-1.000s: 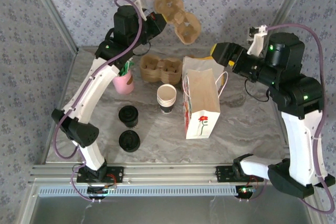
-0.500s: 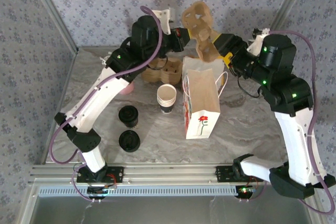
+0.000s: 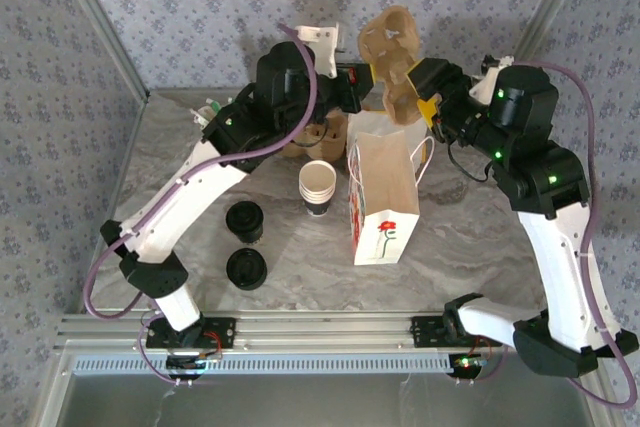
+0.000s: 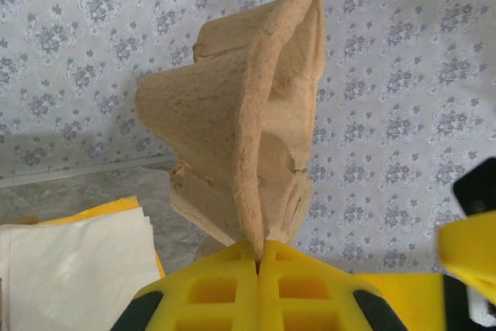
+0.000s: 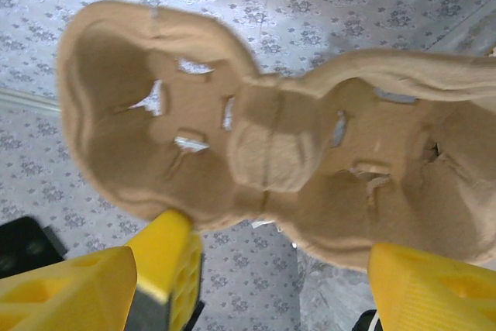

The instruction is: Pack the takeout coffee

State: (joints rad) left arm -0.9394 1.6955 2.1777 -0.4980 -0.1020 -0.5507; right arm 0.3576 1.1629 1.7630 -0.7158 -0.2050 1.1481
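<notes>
Takeout coffee [image 3: 244, 220], dark cup with black lid, sits upright on desk [image 3: 470, 237], left of centre, untouched, both arms well clear of it. Loose black lid [image 3: 246, 268] lies flat just in front of it, nearer the arm bases. Right of these: stack of white cups [image 3: 317, 187], upright, just beside the paper bag [image 3: 385, 197]. Bag is white with a red flower print, standing, mouth open, handles up. Behind the cups, more cardboard carriers [image 3: 327, 133] on desk, partly hidden by the left arm.

Both arms are raised over the far end of the bag and close together at one cardboard cup carrier [image 3: 390, 47], held in the air and standing on edge. Left end effector [image 4: 258, 256]: yellow fingers together, clamped on the carrier's thin rim, carrier sticking up from it. Right end effector [image 5: 277, 238]: fingers wide apart, in front of the carrier, still short of it and not touching. Cup wells face the right wrist camera.
</notes>
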